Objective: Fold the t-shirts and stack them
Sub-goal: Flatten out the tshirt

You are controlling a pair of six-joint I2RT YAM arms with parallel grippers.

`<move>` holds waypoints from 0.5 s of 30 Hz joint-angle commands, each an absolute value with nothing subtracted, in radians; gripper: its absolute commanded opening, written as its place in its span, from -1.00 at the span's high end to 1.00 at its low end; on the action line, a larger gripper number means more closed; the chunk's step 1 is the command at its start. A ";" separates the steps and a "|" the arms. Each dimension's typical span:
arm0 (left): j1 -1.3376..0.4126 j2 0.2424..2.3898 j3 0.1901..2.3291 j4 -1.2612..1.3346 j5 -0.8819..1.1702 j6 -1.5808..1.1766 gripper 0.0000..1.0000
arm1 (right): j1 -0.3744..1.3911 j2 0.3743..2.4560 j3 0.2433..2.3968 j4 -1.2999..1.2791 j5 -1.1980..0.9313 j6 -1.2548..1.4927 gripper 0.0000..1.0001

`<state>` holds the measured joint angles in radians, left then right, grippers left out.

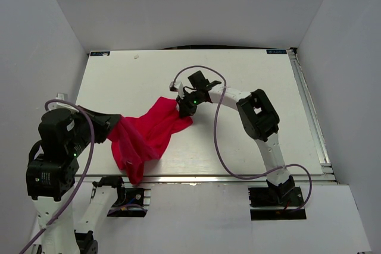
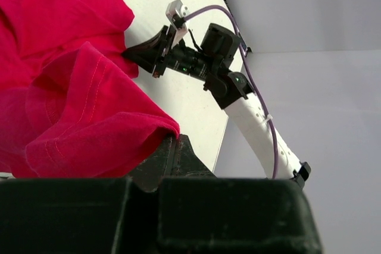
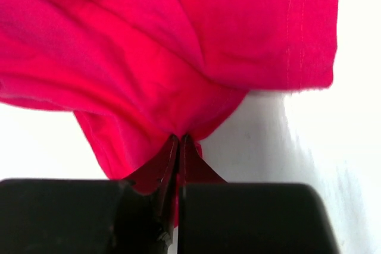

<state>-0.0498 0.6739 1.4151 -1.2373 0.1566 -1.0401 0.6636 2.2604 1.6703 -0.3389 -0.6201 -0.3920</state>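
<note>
Pinching the red t-shirt (image 1: 146,138) in the left claw (image 2: 172,142) near the left edge of the desk (image 1: 250,75) and in the right claw (image 3: 180,139) near the middle

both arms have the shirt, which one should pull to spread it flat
Right, probably: its jaws pinch the shirt mid-table with bare table beyond to pull into; the left jaws hold it by the near left edge.

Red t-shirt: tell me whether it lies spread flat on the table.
No: the t-shirt is bunched between the left gripper and right gripper, both pinching it.
</note>
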 commanded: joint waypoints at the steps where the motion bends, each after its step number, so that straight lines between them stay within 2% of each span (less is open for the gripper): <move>1: -0.049 0.704 1.447 -1.181 0.156 -1.020 1.00 | 0.632 2.166 1.618 -0.284 -0.626 -0.371 1.00; 10: -0.049 0.805 1.468 -1.017 0.183 -0.922 1.00 | 0.425 1.941 1.517 -0.279 -0.724 -0.366 1.00; 15: -0.049 0.862 1.355 -0.844 0.264 -0.881 1.00 | 0.327 1.864 1.395 -0.319 -0.715 -0.431 1.00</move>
<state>-0.0498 0.8368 1.4170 -0.9871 0.1978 -0.9272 0.3538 1.8973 1.4719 -0.2810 -0.6949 -0.3897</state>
